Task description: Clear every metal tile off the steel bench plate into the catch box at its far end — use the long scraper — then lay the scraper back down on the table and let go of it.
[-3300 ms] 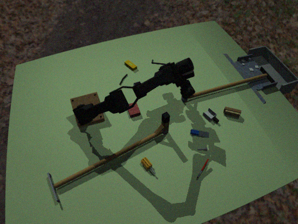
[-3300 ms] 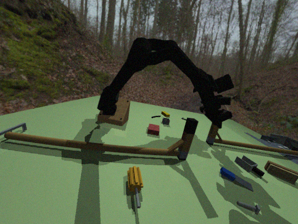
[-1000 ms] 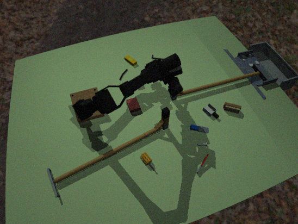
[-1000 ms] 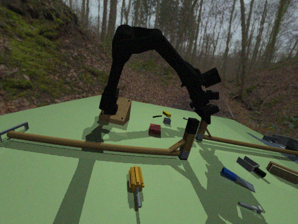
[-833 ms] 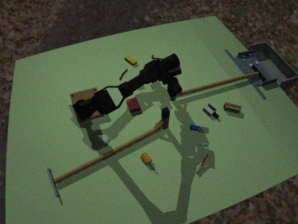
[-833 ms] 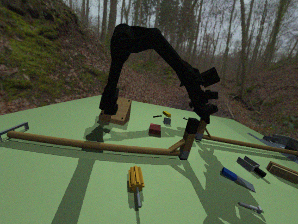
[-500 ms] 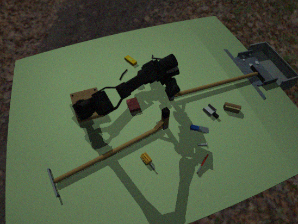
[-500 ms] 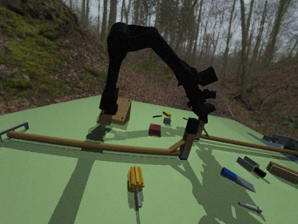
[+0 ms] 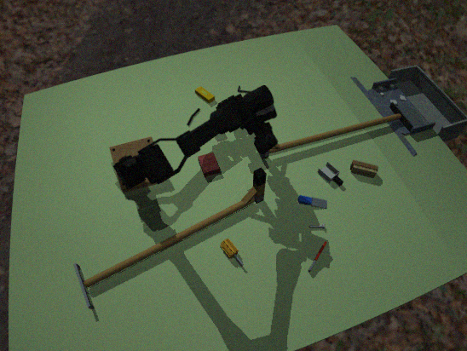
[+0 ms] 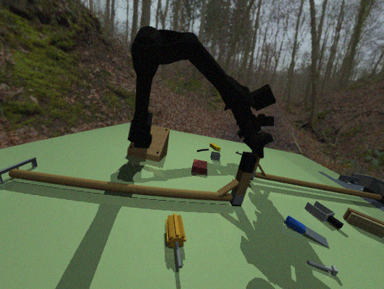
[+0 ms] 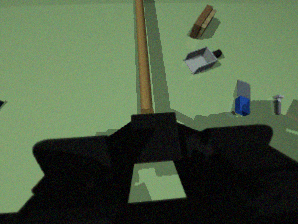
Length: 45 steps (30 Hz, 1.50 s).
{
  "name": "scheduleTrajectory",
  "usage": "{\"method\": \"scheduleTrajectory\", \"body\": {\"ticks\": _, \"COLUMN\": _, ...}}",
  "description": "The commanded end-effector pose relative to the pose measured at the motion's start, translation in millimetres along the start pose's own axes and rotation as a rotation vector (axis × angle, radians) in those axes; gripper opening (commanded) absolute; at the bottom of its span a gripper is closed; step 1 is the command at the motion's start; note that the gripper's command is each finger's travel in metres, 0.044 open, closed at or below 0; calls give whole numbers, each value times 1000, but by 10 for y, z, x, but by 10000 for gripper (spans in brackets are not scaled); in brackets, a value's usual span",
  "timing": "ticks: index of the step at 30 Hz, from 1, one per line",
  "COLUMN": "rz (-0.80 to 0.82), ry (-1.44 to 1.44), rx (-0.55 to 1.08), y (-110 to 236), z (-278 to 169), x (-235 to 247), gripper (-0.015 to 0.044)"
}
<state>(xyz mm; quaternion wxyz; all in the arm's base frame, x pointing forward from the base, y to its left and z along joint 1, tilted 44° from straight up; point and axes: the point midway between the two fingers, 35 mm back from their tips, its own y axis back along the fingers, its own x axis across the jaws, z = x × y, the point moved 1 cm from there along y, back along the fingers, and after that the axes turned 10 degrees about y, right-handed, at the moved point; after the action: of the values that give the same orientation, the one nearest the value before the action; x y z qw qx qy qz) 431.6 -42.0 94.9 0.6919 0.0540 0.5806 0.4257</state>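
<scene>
We have the gripper (image 9: 264,150) clamped on the near end of the scraper (image 9: 337,133), jaws closed hard on the wooden pole, which runs straight ahead of the fingers in the wrist view. Just beside the gripper, on its near side in the exterior view, stands the dark upright post of a second long tool (image 9: 258,179), whose own pole trails away behind us across the table; it sits close, but we cannot see it touching the gripper. Further out, to the right of our pole as the wrist camera looks along it, lie a blue piece (image 11: 242,104), a grey scoop (image 11: 201,61) and a wooden block (image 11: 202,22), all apart from the pole. At the far end, well away from the gripper, the scraper's head (image 9: 412,116) sits at the box end of the plate (image 9: 380,99), against or just inside the mouth of the box (image 9: 435,91). A few pale tiles (image 9: 394,103) show to the left of the head; they are too small for us to tell whether they rest on the plate or have gone into the box. We judge that we are in the sweeping step, drawing the scraper back after a stroke. If tiles remain on the plate, the next move calls for drawing the head further back, shifting it sideways behind them and pushing again, keeping clear of the second tool's post. If not, we lower the pole to the table and open.
</scene>
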Motion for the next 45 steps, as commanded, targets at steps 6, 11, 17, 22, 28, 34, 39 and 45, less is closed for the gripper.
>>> {"method": "scheduleTrajectory", "body": {"ticks": 6, "rz": -4, "ry": -7, "rx": -17, "y": 97, "z": -28, "x": 7, "gripper": 0}}
{"method": "scheduleTrajectory", "body": {"ticks": 11, "rz": -4, "ry": -7, "rx": -17, "y": 125, "z": -69, "x": 14, "gripper": 0}}
{"method": "scheduleTrajectory", "body": {"ticks": 17, "rz": -4, "ry": -6, "rx": -17, "y": 158, "z": -119, "x": 23, "gripper": 0}}
{"method": "scheduleTrajectory", "body": {"ticks": 22, "rz": -4, "ry": -6, "rx": -18, "y": 185, "z": -161, "x": 31, "gripper": 0}}
{"method": "scheduleTrajectory", "body": {"ticks": 28, "rz": -3, "ry": -6, "rx": -18, "y": 217, "z": -212, "x": 40, "gripper": 0}}
{"method": "scheduleTrajectory", "body": {"ticks": 34, "rz": -3, "ry": -6, "rx": -18, "y": 248, "z": -263, "x": 50, "gripper": 0}}
{"method": "scheduleTrajectory", "body": {"ticks": 39, "rz": -3, "ry": -6, "rx": -18, "y": 274, "z": -307, "x": 58, "gripper": 0}}
{"method": "scheduleTrajectory", "body": {"ticks": 45, "rz": -3, "ry": -5, "rx": -19, "y": 303, "z": -359, "x": 68, "gripper": 0}}
